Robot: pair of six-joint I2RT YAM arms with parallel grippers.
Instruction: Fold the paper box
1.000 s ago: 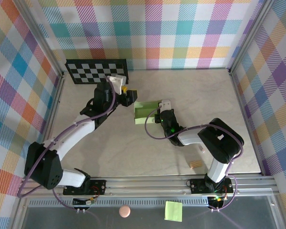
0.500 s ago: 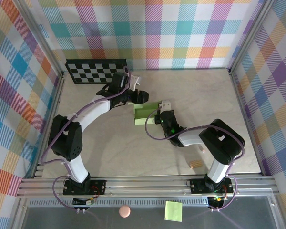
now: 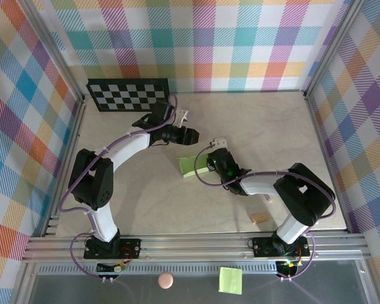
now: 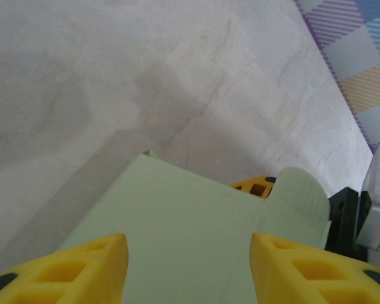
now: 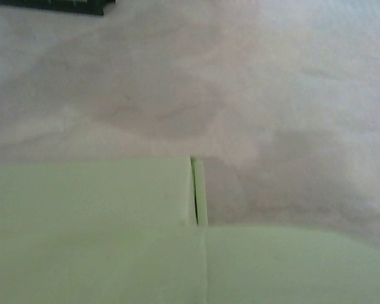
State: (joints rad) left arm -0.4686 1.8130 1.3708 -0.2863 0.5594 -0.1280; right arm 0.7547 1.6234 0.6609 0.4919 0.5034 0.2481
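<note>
The paper box (image 3: 191, 166) is a pale lime-green card lying mid-table, its right edge under my right gripper (image 3: 210, 166). In the left wrist view the paper box (image 4: 177, 234) spreads as a broad panel with a rounded flap at the right, raised above its shadow on the table. My left gripper (image 3: 190, 135) hovers just behind the card. Its yellow fingers (image 4: 82, 266) stand wide apart, the left gripper (image 4: 189, 240) open over the panel. One yellow finger of the right gripper pokes out behind the card. In the right wrist view the paper box (image 5: 95, 234) covers my own fingers.
A black-and-white checkerboard (image 3: 128, 94) lies at the back left. A small wooden block (image 3: 259, 218) sits near the front right. A bright-green sticky note (image 3: 230, 279) and a pink ball (image 3: 166, 280) rest on the front ledge. Plaid walls enclose three sides.
The left arm swung right and its gripper came down behind the card. The right gripper shifted toward the front, and the card dropped from a taller standing shape to a lower, smaller patch.
</note>
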